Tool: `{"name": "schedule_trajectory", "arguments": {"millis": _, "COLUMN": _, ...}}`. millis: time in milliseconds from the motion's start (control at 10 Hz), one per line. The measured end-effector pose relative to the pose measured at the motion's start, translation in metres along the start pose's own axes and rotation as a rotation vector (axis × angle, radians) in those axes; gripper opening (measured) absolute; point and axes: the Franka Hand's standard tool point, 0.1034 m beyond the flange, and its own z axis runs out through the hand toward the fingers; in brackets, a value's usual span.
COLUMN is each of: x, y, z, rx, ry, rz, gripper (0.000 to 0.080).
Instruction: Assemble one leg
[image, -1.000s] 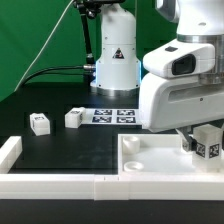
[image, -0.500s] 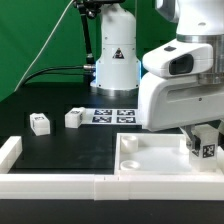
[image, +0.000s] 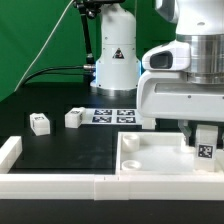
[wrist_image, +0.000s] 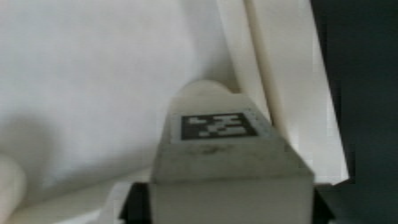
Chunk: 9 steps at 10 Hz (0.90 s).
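Observation:
My gripper (image: 207, 140) is shut on a leg (image: 208, 148), a small white block with a black-and-white tag, and holds it at the near right corner of the large white panel (image: 150, 155). In the wrist view the leg (wrist_image: 221, 135) fills the space between my black fingers (wrist_image: 153, 205), its tagged tip against the panel (wrist_image: 89, 90) next to the panel's raised edge. Two more legs (image: 40, 124) (image: 75, 118) lie on the black table at the exterior view's left.
The marker board (image: 112, 115) lies by the robot base (image: 112, 65). A white rail (image: 60, 184) runs along the front edge and a white block (image: 10, 150) stands at the near left. My arm's white body (image: 180, 80) hides the right rear of the table.
My gripper has closed on the leg at the panel's corner.

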Motion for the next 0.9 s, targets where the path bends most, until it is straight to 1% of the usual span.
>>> {"name": "schedule_trajectory", "arguments": {"millis": 100, "x": 0.002, "y": 0.005, "z": 0.0, "rx": -0.01, "ry": 0.007, "rz": 0.089, "gripper": 0.0292}}
{"name": "schedule_trajectory", "arguments": {"millis": 300, "x": 0.005, "y": 0.01, "z": -0.001, "rx": -0.029, "ry": 0.021, "rz": 0.295, "gripper": 0.0308}}
{"name": "schedule_trajectory", "arguments": {"millis": 500, "x": 0.008, "y": 0.02, "z": -0.003, "rx": -0.061, "ry": 0.04, "rz": 0.44, "gripper": 0.0313}}
{"name": "schedule_trajectory", "arguments": {"millis": 600, "x": 0.008, "y": 0.02, "z": -0.003, "rx": -0.062, "ry": 0.041, "rz": 0.461, "gripper": 0.0313}}
{"name": "schedule_trajectory", "arguments": {"millis": 700, "x": 0.008, "y": 0.019, "z": -0.003, "rx": -0.062, "ry": 0.041, "rz": 0.464, "gripper": 0.042}}
{"name": "schedule_trajectory", "arguments": {"millis": 800, "x": 0.008, "y": 0.019, "z": -0.003, "rx": -0.062, "ry": 0.041, "rz": 0.462, "gripper": 0.0554}}
{"name": "schedule_trajectory", "arguments": {"millis": 900, "x": 0.008, "y": 0.019, "z": -0.003, "rx": -0.062, "ry": 0.041, "rz": 0.462, "gripper": 0.0554}}
